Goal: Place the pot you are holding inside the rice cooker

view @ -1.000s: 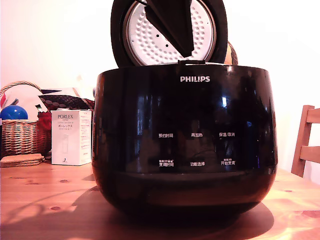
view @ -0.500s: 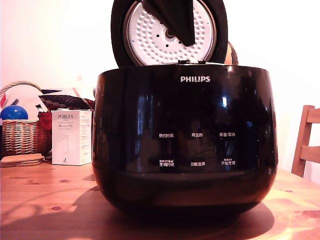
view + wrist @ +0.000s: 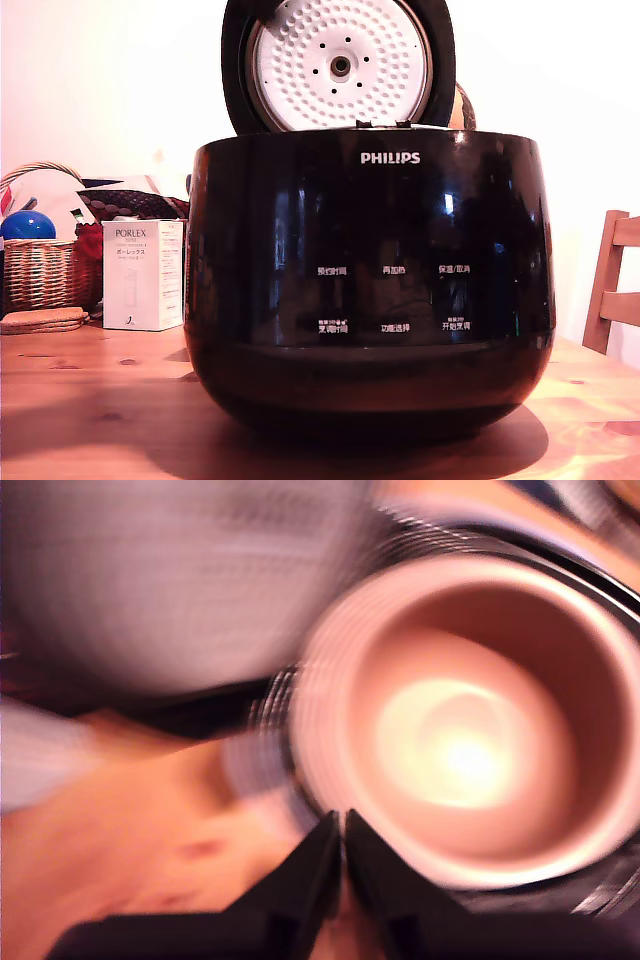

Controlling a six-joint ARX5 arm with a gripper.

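The glossy black rice cooker [image 3: 368, 280], marked PHILIPS, fills the middle of the exterior view, its lid [image 3: 338, 65] standing open with the white dimpled plate fully showing. In the exterior view the pot is hidden behind the cooker's wall and the gripper is out of frame. The wrist view is blurred by motion. There the round pot [image 3: 470, 750] sits inside the cooker's black ring [image 3: 560, 905], seen from above with glare on its floor. My gripper [image 3: 343, 825] is above it near the pot's rim, fingers pressed together and holding nothing. The lid [image 3: 170, 580] is a grey blur.
On the wooden table [image 3: 90, 400], at the exterior view's left, stand a wicker basket [image 3: 40, 270] with a blue ball, a white PORLEX box [image 3: 143, 275] and flat coasters [image 3: 42, 320]. A wooden chair [image 3: 612, 285] stands at the right edge.
The black gripper that hung in front of the lid's white plate has risen out of the top of the exterior view. The cooker has not moved.
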